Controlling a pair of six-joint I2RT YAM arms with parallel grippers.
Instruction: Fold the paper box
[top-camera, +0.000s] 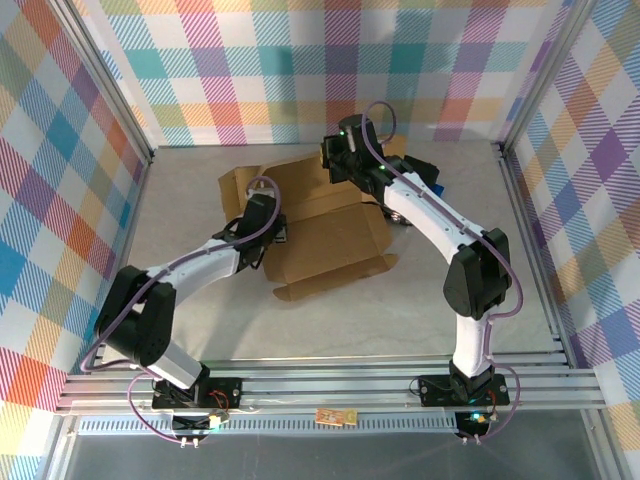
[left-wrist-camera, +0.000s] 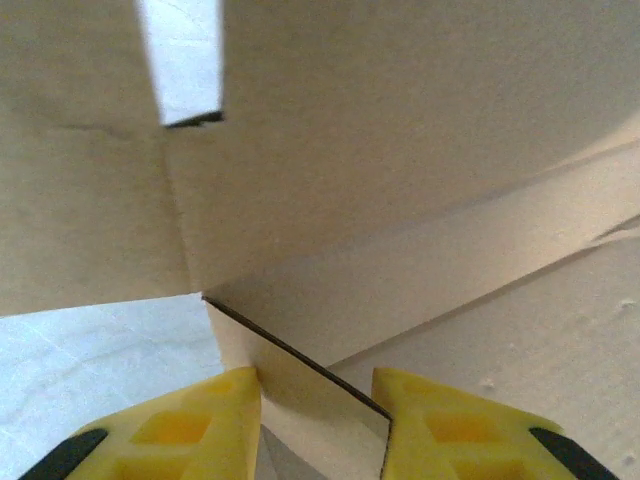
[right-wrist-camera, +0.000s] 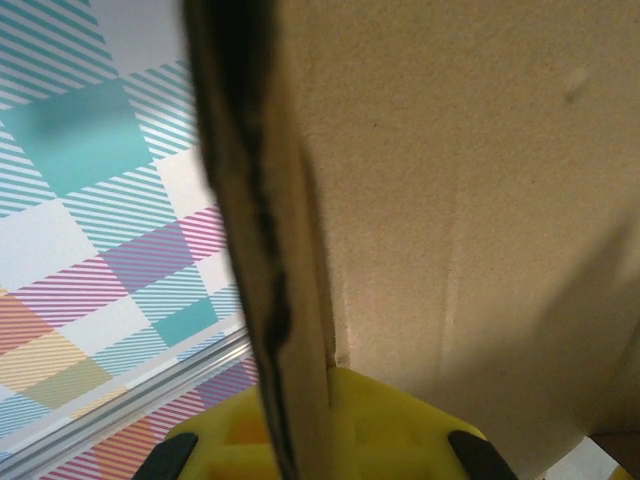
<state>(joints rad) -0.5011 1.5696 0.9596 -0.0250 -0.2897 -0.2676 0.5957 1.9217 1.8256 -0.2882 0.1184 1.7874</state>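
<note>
From the left: the left gripper straddles a flap on the left side of the paper box, with its yellow fingers on either side of the cardboard. They do not pinch it. The box lies partly folded in the middle of the table. The right gripper is clenched on its far panel.
</note>
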